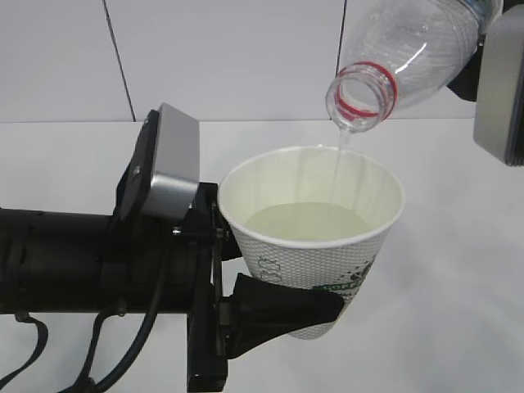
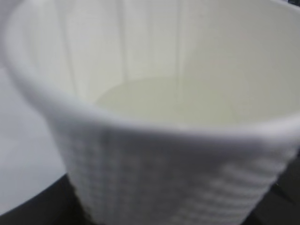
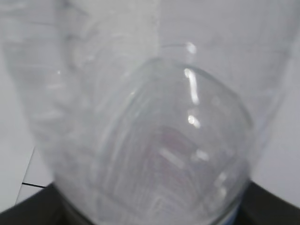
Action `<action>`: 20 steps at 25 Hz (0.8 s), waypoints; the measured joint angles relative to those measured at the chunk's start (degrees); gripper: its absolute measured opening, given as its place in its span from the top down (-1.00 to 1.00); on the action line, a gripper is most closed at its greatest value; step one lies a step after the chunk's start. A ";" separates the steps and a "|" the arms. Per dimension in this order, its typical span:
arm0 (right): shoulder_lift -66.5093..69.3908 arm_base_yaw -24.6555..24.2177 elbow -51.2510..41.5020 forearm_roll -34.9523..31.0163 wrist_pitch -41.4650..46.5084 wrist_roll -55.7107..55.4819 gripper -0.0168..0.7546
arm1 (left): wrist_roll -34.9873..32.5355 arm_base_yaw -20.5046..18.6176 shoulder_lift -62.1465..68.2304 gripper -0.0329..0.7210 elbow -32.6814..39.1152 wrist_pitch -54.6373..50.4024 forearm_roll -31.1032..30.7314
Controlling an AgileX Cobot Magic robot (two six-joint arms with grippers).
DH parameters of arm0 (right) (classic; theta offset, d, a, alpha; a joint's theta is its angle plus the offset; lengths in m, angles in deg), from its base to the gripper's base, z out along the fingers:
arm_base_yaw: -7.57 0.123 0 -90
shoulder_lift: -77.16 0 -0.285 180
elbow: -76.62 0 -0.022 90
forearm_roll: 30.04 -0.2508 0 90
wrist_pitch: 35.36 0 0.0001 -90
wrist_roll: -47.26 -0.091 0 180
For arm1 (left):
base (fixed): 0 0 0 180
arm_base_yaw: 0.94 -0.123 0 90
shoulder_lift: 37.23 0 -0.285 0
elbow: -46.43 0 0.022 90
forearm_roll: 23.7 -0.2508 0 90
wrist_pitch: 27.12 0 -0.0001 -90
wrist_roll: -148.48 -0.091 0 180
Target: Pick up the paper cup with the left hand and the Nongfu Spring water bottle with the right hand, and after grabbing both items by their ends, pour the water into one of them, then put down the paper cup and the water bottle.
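Two grips active. Left hand: black fingers clamped on lower body of the paper cup, cup upright, held clear of the white table. Silver-grey module sits just left of cup rim, arm runs off further left w/ cables hanging below.

Right hand: fingertips not visible in ext view. Wrist cam shows the Nongfu Spring water bottle filling the frame w/ dark jaw edges at the bottom corners either side, so it's grasping the bottle's base end.

Bottle is above and right of cup, tipped mouth-down, red neck ring just over cup's far rim, not touching.

The water: thin stream from bottle mouth into cup, pool roughly half up the cup. Left wrist cam: cup interior close-up, blurred, liquid at bottom.
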 joint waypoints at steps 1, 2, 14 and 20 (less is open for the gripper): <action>0.00 0.00 0.00 0.00 0.00 0.00 -0.18 | 0.00 0.00 0.00 -0.33 0.00 0.00 0.00; 0.00 0.00 0.00 0.00 0.00 0.00 -0.18 | 0.00 0.00 0.00 -0.33 0.00 0.00 0.00; 0.00 0.00 0.00 -0.09 0.00 0.36 -0.18 | 0.00 0.00 0.00 -0.33 0.00 0.00 0.00; 0.00 0.00 0.00 -0.09 0.00 0.42 -0.18 | 0.00 0.00 0.00 -0.33 0.00 0.00 -0.10</action>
